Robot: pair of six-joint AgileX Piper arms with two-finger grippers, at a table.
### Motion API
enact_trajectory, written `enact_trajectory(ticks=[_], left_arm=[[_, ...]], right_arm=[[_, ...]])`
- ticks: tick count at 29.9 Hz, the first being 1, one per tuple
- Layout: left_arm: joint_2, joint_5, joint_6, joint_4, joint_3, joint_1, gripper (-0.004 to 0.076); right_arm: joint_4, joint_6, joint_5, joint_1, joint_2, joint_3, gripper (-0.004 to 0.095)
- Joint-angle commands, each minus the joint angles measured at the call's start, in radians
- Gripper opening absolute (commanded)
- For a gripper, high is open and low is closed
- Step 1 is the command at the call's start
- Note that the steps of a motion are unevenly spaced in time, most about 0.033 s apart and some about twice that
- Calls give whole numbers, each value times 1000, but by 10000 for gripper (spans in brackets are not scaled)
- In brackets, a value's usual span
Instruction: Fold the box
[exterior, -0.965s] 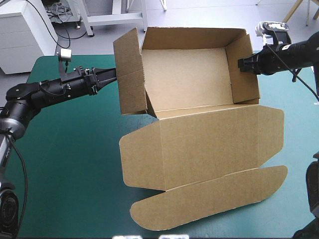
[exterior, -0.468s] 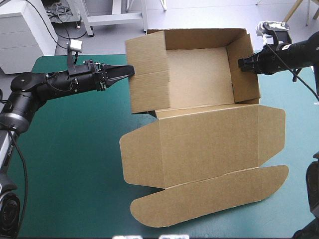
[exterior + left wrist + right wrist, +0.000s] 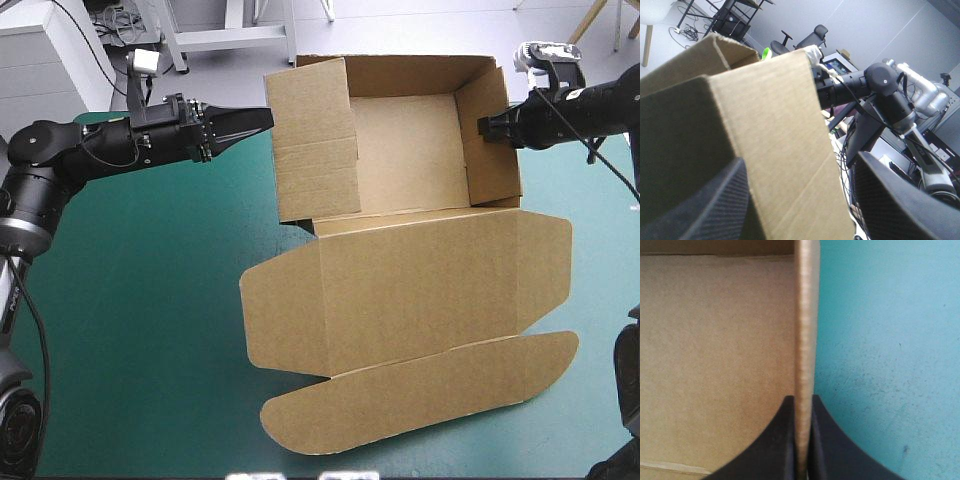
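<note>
Brown box [image 3: 410,150]: an open tray, lid [image 3: 420,290] lying flat.
Its right wall is pinched between the right gripper [image 3: 487,127] fingers; its raised left wall stands between the left gripper [image 3: 264,119] spread fingers.

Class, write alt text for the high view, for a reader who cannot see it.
A half-folded brown box sits on a teal-green table, its lid flat toward the near edge. The left gripper meets the raised left wall; the right gripper is shut on the raised right wall.
</note>
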Motion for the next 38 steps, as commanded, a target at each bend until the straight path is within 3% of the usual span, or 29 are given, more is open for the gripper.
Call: enact_trajectory(ticks=[1,8,26,31,38], left_arm=[[-40,79,-22,-83,-77,-17,444],[-40,44,-74,28,-197,-98,444],[-40,18,-408,665,-494,-170,439],[-40,22,-462,819,-535,-253,439],[-38,-96,-566,1093,-549,-413,439]], right_arm=[[55,8,-45,-6,-42,-30,-14],[59,8,-45,-6,-42,-30,-14],[59,15,-45,-6,-42,-30,-14],[59,15,-47,-6,-42,-30,-14],[35,54,-71,-6,-42,-30,-11]])
